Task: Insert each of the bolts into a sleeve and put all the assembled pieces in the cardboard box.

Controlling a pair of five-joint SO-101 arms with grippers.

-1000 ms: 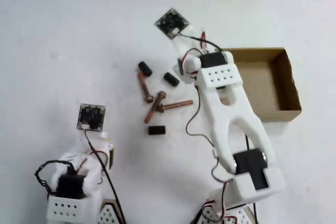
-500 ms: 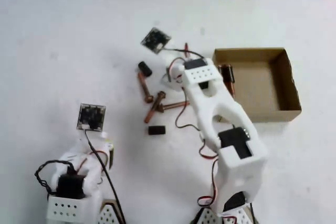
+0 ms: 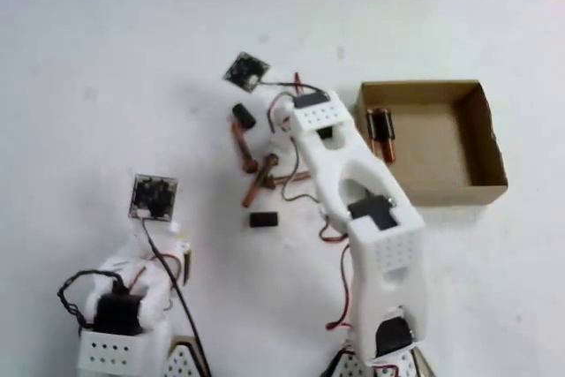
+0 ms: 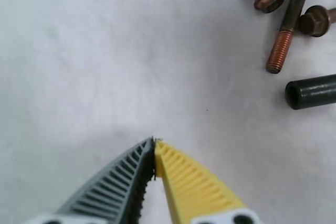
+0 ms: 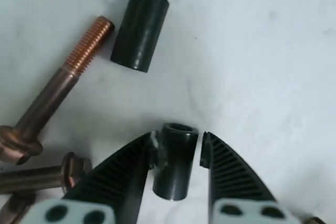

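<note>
Fingers of my right gripper (image 5: 178,137) straddle the stiff, light sleeve (image 5: 173,171), seemingly unclamped; I'd pinch mid-barrel; left gripper (image 4: 155,142) clenched empty.

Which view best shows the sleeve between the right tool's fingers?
Right wrist view: the black sleeve sits inside the right tool. In the high view the right arm covers it; the left wrist view faces another sleeve.

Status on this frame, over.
Left gripper shut, over the table. Right gripper open around a sleeve. Two assembled pieces in the box. Loose bolts close by.
</note>
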